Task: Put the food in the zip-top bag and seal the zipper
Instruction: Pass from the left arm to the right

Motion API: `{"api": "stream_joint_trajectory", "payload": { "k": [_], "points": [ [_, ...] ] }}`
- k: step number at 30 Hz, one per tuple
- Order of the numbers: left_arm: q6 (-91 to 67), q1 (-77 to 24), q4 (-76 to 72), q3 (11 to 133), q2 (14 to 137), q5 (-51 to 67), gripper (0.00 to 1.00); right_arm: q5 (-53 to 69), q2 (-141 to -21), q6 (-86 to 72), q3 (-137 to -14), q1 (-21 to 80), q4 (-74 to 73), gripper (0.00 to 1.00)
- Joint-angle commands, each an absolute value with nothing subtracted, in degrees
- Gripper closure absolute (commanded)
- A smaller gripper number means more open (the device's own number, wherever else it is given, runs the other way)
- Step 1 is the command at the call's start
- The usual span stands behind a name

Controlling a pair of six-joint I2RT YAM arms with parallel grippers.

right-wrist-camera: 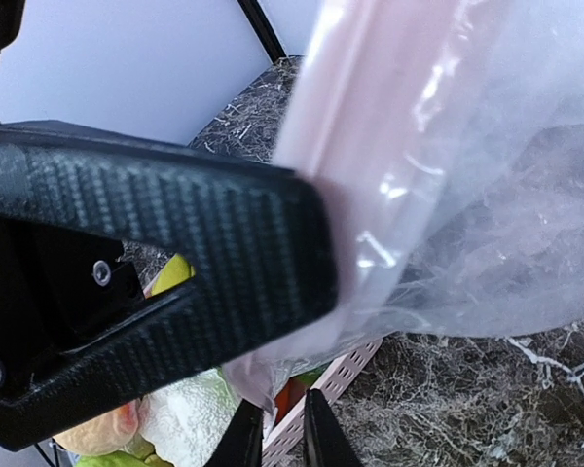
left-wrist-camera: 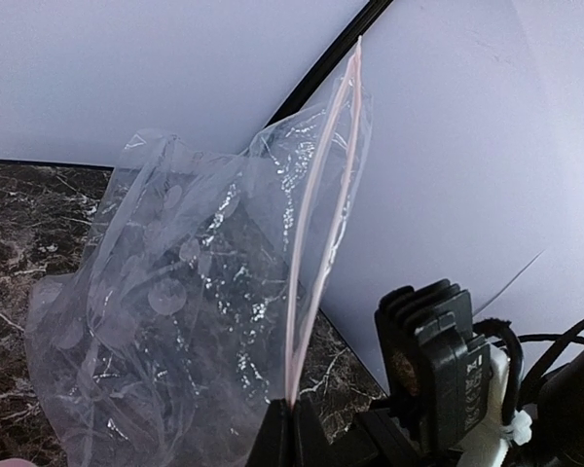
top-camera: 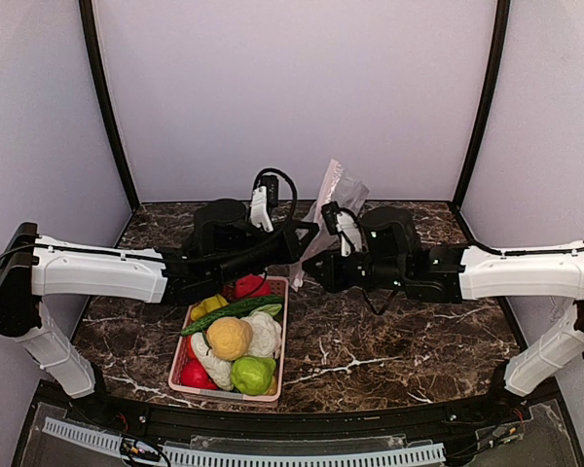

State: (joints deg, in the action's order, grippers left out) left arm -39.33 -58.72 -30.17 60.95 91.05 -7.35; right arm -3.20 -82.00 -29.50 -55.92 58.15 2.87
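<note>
The zip-top bag (top-camera: pixel 333 190) hangs upright over the back of the table, clear with white dots (left-wrist-camera: pixel 175 311). My left gripper (left-wrist-camera: pixel 290 416) is shut on the lower end of its pink zipper (left-wrist-camera: pixel 321 195); the top view shows the gripper (top-camera: pixel 310 232) beside the bag. My right gripper (right-wrist-camera: pixel 284 401) sits just below, its jaws a narrow gap apart, and the bag's bottom corner (right-wrist-camera: pixel 263 384) hangs at their tips. The left gripper's black finger (right-wrist-camera: pixel 175 253) crosses that view. The food lies in the pink basket (top-camera: pixel 284 331): cauliflower (top-camera: pixel 265 336), yellow-orange ball (top-camera: pixel 229 338), cucumber (top-camera: pixel 232 311), red fruit (top-camera: pixel 248 285).
The basket (right-wrist-camera: pixel 321 404) lies by the left arm, left of the table's middle. A green apple (top-camera: pixel 253 375) and a red piece (top-camera: pixel 193 375) fill its near end. Lilac walls close the back and sides. The right wrist's black housing (left-wrist-camera: pixel 438 360) stands close by the left gripper.
</note>
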Motion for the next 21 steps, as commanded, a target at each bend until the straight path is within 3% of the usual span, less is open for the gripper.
{"api": "stream_joint_trajectory", "payload": {
  "k": [1, 4, 10, 12, 13, 14, 15, 17, 21],
  "points": [
    [-40.30, -58.97, -31.86, 59.72, 90.70, -7.71, 0.99, -4.02, -82.79, -28.07, -57.26, 58.61, 6.00, 0.91],
    [-40.65, -58.93, -32.03, 59.23, 90.70, -7.81, 0.99, -4.28, -82.48, -27.91, -56.95, 58.56, 6.83, 1.00],
    [-39.94, -58.62, -30.86, 57.97, 89.41, -7.68, 0.98, -4.47, -80.13, -28.14, -55.54, 58.61, 6.73, 1.00],
    [-38.52, -58.37, -29.83, 57.52, 88.10, -7.09, 0.84, -4.32, -78.86, -28.40, -55.06, 58.57, 5.69, 1.00],
    [-36.66, -58.36, -29.24, 57.37, 87.51, -6.58, 0.69, -4.24, -78.30, -28.59, -54.96, 58.57, 4.83, 1.00],
    [-35.56, -58.29, -27.83, 57.36, 86.32, -6.28, 0.62, -4.01, -77.71, -28.71, -54.94, 58.62, 3.90, 1.00],
    [-33.06, -58.33, -26.97, 57.54, 85.70, -5.48, 0.49, -4.02, -77.21, -28.92, -55.00, 58.62, 2.84, 1.00],
    [-29.31, -58.29, -23.49, 58.31, 84.11, -3.60, 0.35, -4.15, -76.32, -29.49, -55.07, 58.62, 0.86, 1.00],
    [-23.64, -58.29, -15.47, 60.25, 82.80, 1.86, 0.23, -3.94, -75.27, -29.74, -55.07, 58.62, -1.92, 1.00]
  ]
}}
